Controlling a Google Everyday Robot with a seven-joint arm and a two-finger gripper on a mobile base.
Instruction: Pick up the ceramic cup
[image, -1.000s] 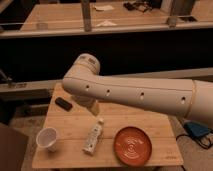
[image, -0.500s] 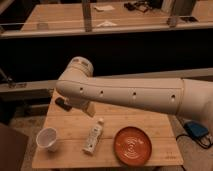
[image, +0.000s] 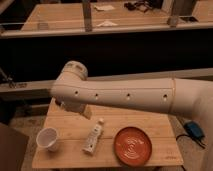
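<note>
At front-left of wooden table, small white ceramic cup stands upright, rim clear for grasping; gripper tucked behind white arm, opening cannot tell

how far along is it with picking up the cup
Nothing done yet: the cup stands untouched at the table's near-left corner. Underway: only the arm stretches above the table; its hand is mostly out of view. Left: reach the cup, grip it, lift.

The ceramic cup, small and white, tapers from a wide round rim to a narrower base. It stands upright at the wooden table's 8 o'clock corner. The gripper is mostly out of view.
</note>
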